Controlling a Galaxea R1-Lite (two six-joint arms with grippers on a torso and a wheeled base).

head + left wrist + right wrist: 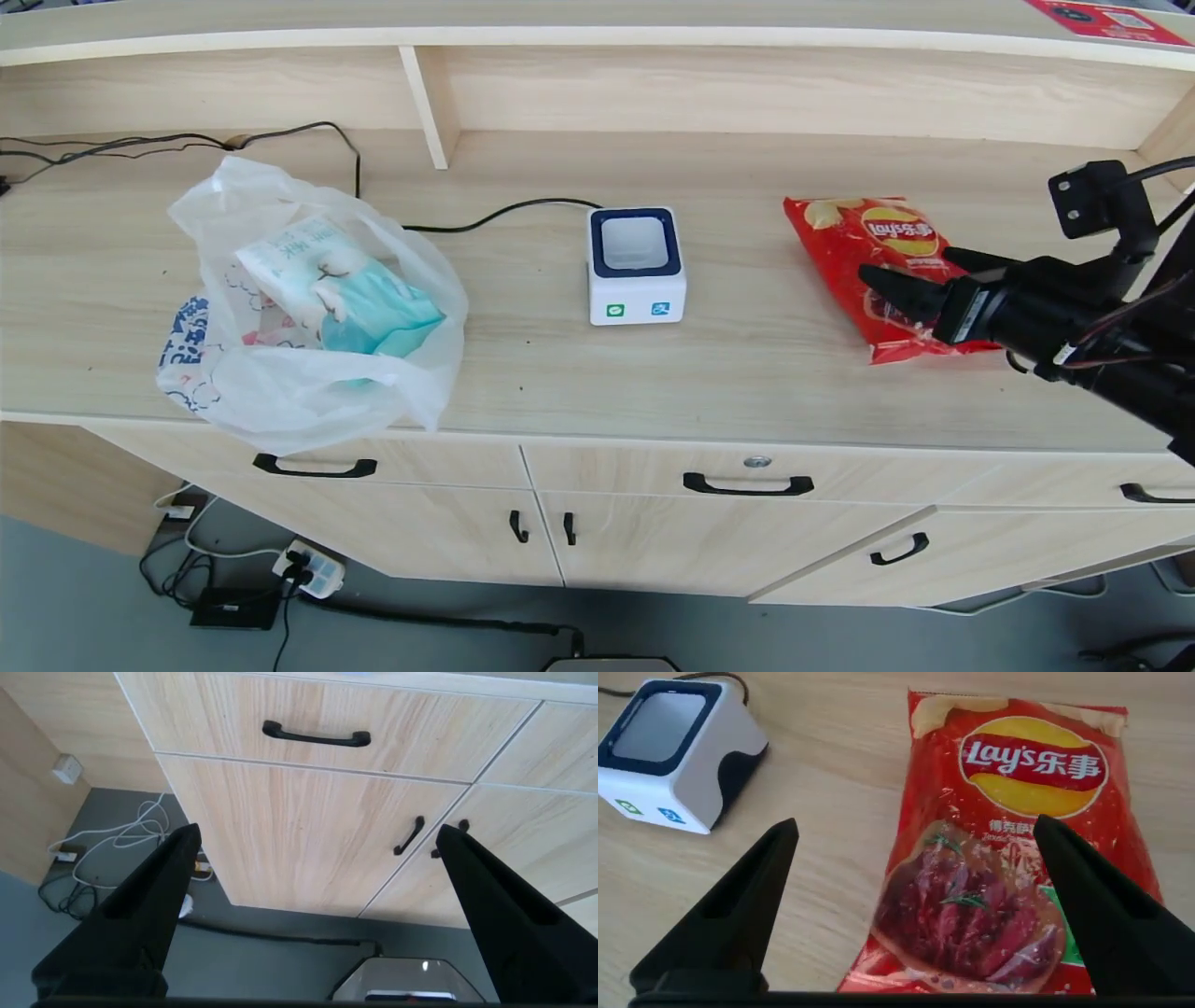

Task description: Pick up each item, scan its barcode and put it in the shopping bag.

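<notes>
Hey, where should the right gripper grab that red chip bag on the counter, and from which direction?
Probably from above, across the chip bag's narrow width near its middle. It lies flat and face up, edges against the counter, but its puffy body gives something to pinch. The open right gripper hovers over it.

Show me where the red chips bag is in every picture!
Head view: chips bag lies on the counter, right of the scanner.
Right wrist view: chips bag lies flat, scanner beside it.
Left wrist view: faces cabinet doors below the counter.
Shared landmark: the white scanner.
</notes>
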